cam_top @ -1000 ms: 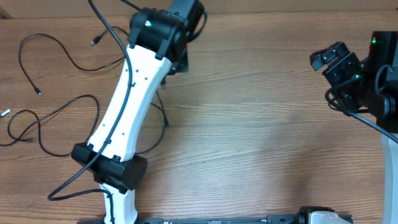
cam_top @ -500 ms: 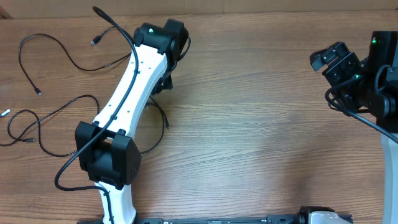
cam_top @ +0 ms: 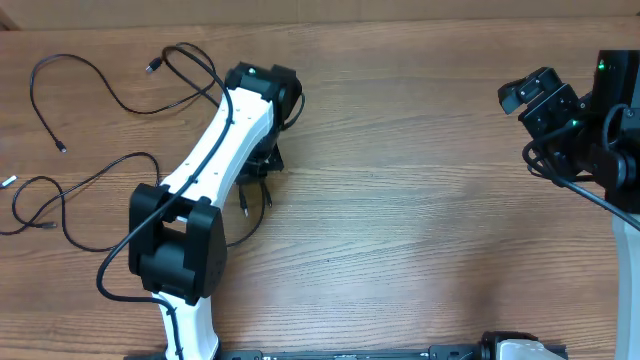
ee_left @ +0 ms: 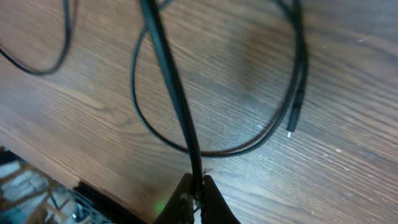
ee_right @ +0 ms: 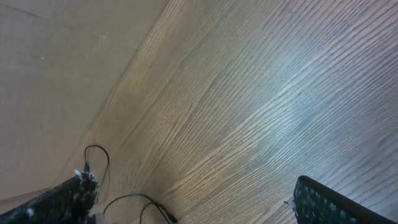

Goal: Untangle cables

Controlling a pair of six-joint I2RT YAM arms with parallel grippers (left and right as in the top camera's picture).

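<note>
Left claw (ee_left: 196, 188) is pinching one cord (ee_left: 173, 87) that is running lengthwise straight out from its tips — the other cables (cam_top: 130, 111) are lying looped left on the bench (cam_top: 400, 200), right claw (ee_right: 193, 202) gaping wide, well apart.

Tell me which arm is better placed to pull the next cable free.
Left. The left gripper is shut on a cable, amid the loops on the table's left side. The right gripper is open at the far right edge, away from every cable.
</note>
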